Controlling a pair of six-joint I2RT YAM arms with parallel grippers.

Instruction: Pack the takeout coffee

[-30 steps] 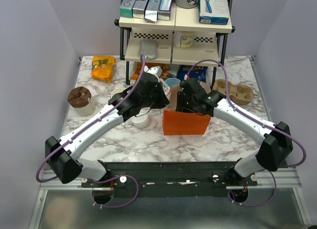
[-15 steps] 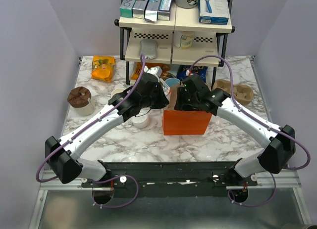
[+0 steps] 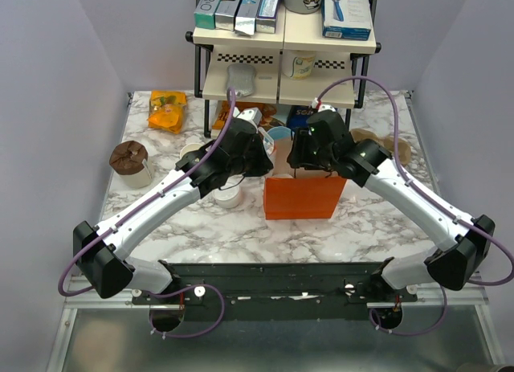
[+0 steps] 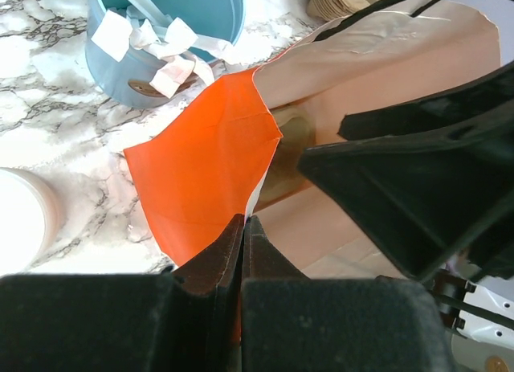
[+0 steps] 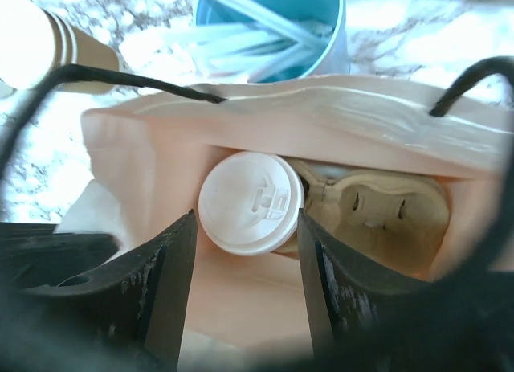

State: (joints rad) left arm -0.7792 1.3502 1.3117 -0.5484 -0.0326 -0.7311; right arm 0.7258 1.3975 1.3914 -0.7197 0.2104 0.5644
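Note:
The takeout coffee (image 5: 250,202), a tan cup with a round white lid, stands inside the orange paper bag (image 3: 301,199), in a moulded pulp carrier (image 5: 377,207). In the top view its lid shows just above the bag's front edge. My right gripper (image 5: 247,219) is open and empty just above the lid, with one finger on each side and not touching; in the top view it (image 3: 299,159) hovers over the bag's mouth. My left gripper (image 4: 243,223) is shut on the bag's left edge (image 4: 201,171) and holds the mouth open.
A light-blue cup (image 3: 280,136) with white packets stands just behind the bag. A shelf rack (image 3: 285,51) is at the back. A pulp cup carrier (image 3: 393,151) lies at the right, a white lid (image 3: 229,197) left of the bag, a brown-topped cup (image 3: 128,159) at far left.
My right gripper has risen out of the bag's mouth and moved back, open, leaving the coffee inside. The left gripper has stayed clamped on the bag's edge.

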